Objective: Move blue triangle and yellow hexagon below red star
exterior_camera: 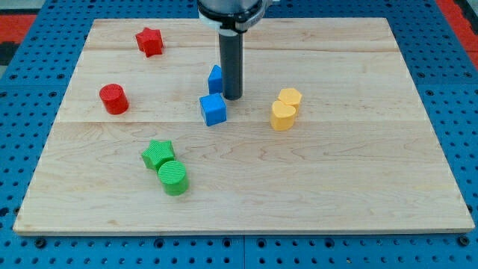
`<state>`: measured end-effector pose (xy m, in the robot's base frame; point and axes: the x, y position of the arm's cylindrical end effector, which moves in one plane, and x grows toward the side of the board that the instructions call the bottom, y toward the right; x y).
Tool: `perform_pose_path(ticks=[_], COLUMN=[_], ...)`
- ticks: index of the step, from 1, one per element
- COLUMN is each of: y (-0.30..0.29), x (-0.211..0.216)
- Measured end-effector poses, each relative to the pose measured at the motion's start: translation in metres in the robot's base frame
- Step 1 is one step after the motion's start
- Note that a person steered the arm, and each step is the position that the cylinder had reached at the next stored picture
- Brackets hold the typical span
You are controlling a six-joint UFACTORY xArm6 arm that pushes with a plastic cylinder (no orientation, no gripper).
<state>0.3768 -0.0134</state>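
The red star (149, 41) lies near the view's top left of the wooden board. A blue block (216, 78), half hidden behind the rod, sits at the centre; its shape is hard to make out. A blue cube (213, 109) lies just below it. My tip (233, 98) rests right beside the half-hidden blue block, on its right, and just up-right of the cube. A yellow hexagon (289, 97) sits to the right of the tip, touching a second yellow block (282, 116) below it.
A red cylinder (114, 99) lies at the left. A green star (158, 154) and a green cylinder (173, 177) touch each other at the lower left. The board (358, 187) is ringed by blue pegboard.
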Motion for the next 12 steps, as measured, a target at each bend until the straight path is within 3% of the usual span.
perform_pose_path(ticks=[4, 6, 7, 9, 10, 12], y=[-0.123, -0.126, -0.077, 0.077, 0.124, 0.120], x=[-0.079, -0.081, -0.069, -0.062, -0.025, 0.027])
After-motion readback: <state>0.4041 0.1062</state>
